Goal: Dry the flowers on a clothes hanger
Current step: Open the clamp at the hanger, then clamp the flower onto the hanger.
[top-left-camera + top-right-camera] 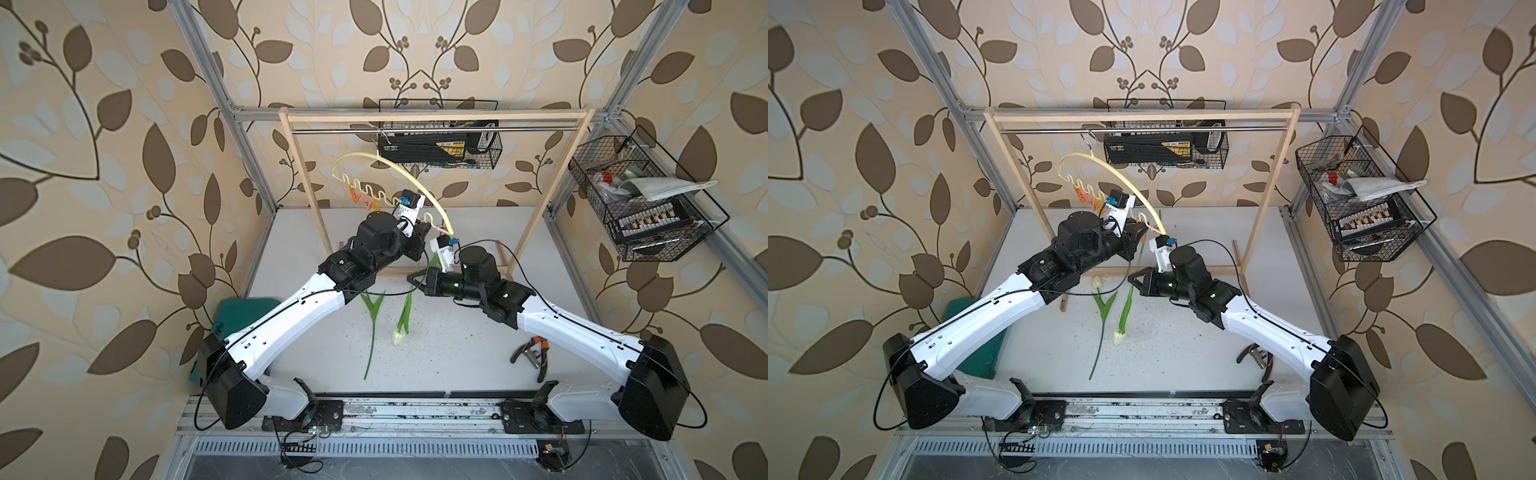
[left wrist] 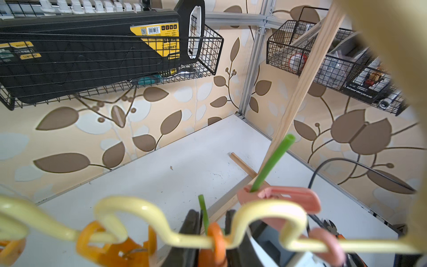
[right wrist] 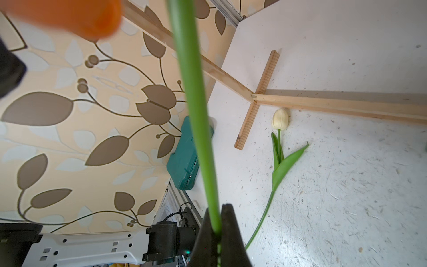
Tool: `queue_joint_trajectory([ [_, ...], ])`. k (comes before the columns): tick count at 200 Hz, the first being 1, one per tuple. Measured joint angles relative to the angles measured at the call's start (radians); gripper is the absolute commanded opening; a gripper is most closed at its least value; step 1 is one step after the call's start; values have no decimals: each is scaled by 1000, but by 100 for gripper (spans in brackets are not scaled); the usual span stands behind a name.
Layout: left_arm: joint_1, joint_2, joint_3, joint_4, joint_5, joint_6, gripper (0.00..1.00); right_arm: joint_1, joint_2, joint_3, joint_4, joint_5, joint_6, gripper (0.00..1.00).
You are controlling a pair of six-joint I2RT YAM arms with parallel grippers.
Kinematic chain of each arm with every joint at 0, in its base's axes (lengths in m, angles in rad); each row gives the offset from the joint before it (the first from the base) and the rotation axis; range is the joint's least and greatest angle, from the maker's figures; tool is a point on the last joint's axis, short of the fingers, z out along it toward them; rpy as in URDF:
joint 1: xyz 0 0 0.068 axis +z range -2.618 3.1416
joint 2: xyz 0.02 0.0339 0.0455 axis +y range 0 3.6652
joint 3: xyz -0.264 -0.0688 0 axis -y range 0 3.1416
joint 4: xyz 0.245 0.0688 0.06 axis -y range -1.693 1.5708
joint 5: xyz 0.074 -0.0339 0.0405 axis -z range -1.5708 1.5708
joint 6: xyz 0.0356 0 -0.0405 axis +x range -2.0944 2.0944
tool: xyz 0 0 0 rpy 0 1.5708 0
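Note:
The cream clothes hanger [image 1: 415, 183] [image 1: 1129, 183] hangs tilted from the rack's rod. My left gripper [image 2: 211, 231] [image 1: 422, 230] is shut on an orange clothespin [image 2: 216, 240] on the wavy bar [image 2: 143, 208]. A green stem tip [image 2: 203, 208] stands between its fingers. My right gripper [image 3: 218, 228] [image 1: 415, 279] is shut on that flower's stem [image 3: 196, 115]. Its cream head [image 1: 397, 336] [image 1: 1118, 337] hangs downward. Another stem [image 2: 272, 159] is pinched in a pink clothespin [image 2: 288, 196], with its head hidden. A cream flower [image 3: 280, 119] [image 1: 1097, 282] lies on the table.
The wooden rack [image 1: 436, 117] stands across the back of the table. Wire baskets [image 1: 457, 145] [image 1: 648, 208] hang on the back and right walls. Orange-handled pliers [image 1: 534, 353] lie at the right and a green case [image 1: 232, 316] at the left edge.

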Motion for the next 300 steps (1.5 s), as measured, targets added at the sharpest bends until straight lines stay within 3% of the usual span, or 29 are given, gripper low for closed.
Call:
queue_joint_trajectory([
  [214, 2, -5, -2, 1, 16, -39, 19, 0, -10, 26, 69, -43, -24, 0],
  [233, 2, -5, -2, 1, 14, -39, 25, 0, -10, 26, 68, -43, -24, 0],
  [275, 3, -5, -2, 3, 13, -43, 28, 0, -10, 26, 64, -40, -24, 0],
  [300, 3, -5, -2, 5, 13, -43, 36, 0, -10, 26, 62, -40, -25, 0],
])
